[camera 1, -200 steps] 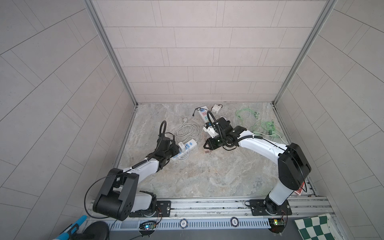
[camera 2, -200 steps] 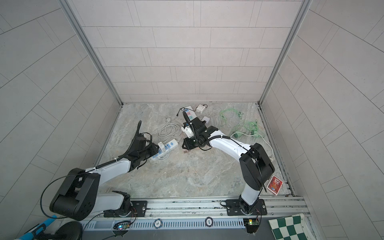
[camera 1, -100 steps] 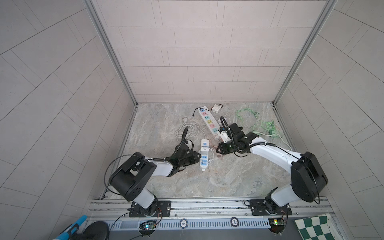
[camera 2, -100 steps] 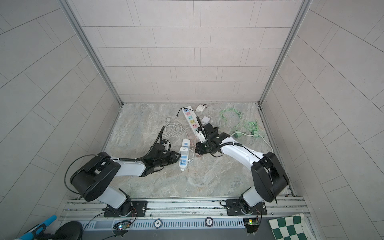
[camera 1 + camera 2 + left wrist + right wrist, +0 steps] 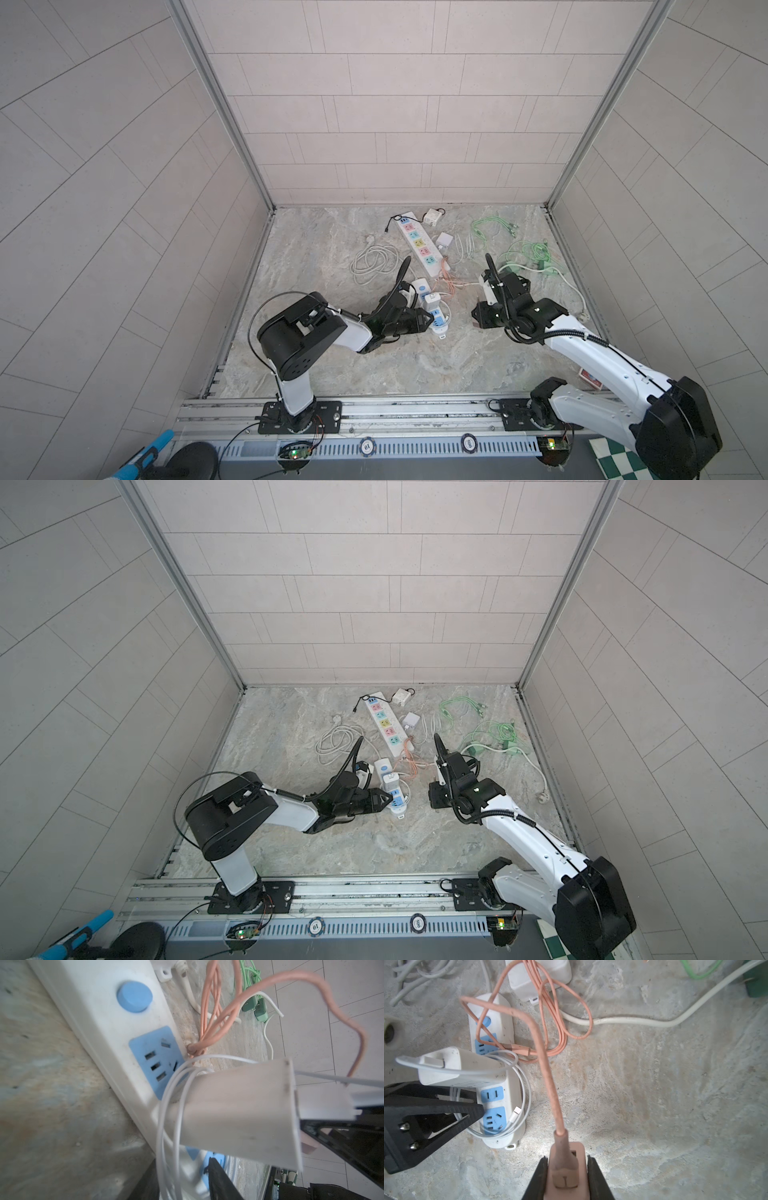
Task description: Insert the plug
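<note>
A short white power strip (image 5: 432,307) (image 5: 392,789) with blue sockets lies on the marble floor, with a white adapter (image 5: 458,1066) (image 5: 239,1109) plugged into it. My left gripper (image 5: 428,322) (image 5: 390,799) (image 5: 180,1169) is at the strip's left edge, its fingers apart. Free blue sockets (image 5: 493,1120) (image 5: 155,1059) show on either side of the adapter. My right gripper (image 5: 566,1159) (image 5: 478,316) (image 5: 434,798) is shut on the pink plug (image 5: 566,1167), whose pink cable (image 5: 548,1076) trails back over the strip. The plug hangs to the right of the strip, apart from it.
A long strip with coloured sockets (image 5: 417,243) lies behind, with white chargers (image 5: 444,240) beside it. A grey cable coil (image 5: 372,264) lies at the left and green cables (image 5: 528,253) at the right. A thick white cord (image 5: 633,1021) crosses the floor. A thin white cable (image 5: 521,1093) loops over the short strip.
The left gripper moved the short strip rightward and turned it to run front to back. The right gripper, still holding the pink plug, drew back to the right and toward the front.
</note>
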You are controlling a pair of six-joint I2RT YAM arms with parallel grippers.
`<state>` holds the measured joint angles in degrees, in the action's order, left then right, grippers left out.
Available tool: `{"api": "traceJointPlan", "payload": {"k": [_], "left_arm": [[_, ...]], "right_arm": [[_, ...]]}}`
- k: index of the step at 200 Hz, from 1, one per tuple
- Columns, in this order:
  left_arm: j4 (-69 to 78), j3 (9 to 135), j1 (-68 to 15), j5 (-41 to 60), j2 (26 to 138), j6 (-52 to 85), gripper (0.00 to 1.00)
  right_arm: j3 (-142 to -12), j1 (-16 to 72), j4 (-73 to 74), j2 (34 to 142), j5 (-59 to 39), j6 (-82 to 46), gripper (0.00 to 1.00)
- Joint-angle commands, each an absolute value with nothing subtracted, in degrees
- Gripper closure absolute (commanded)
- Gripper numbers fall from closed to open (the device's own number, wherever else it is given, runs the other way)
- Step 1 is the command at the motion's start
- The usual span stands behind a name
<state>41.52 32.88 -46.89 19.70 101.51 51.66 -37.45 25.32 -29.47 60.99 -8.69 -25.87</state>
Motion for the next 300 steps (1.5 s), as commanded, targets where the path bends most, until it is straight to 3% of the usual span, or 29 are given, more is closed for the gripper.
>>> {"api": "traceJointPlan", "payload": {"k": [1,27,55,128,167,234,258,300], "left_arm": [[40.89,33.41,-47.08,17.66,98.35,50.51,0.56],[31.99,33.72,-47.02,13.36,92.03,45.50,0.49],[25.77,35.17,-46.93,11.42,87.64,41.83,0.51],[13.30,39.18,-47.01,9.84,88.60,38.58,0.49],[11.91,37.02,-46.96,7.84,85.59,38.81,0.43],[21.28,38.59,-47.00,14.10,93.68,43.38,0.43],[23.14,38.93,-46.96,13.74,95.62,43.45,0.47],[27.82,39.11,-47.01,15.46,96.55,44.68,0.73]], "right_arm": [[-35.82,25.21,-25.28,61.14,-12.96,-27.85,0.99],[-32.80,25.96,-21.15,62.95,-16.28,-30.98,0.99],[-32.00,27.23,-17.52,64.16,-17.83,-31.60,1.00],[-30.75,28.20,-17.99,61.47,-15.47,-31.82,1.00],[-30.45,28.11,-18.28,59.90,-15.08,-31.33,1.00],[-29.97,28.12,-19.20,56.51,-14.74,-30.53,1.00],[-29.36,28.12,-19.25,54.83,-14.46,-30.33,1.00],[-27.78,28.11,-17.97,54.17,-13.85,-29.56,1.00]]}}
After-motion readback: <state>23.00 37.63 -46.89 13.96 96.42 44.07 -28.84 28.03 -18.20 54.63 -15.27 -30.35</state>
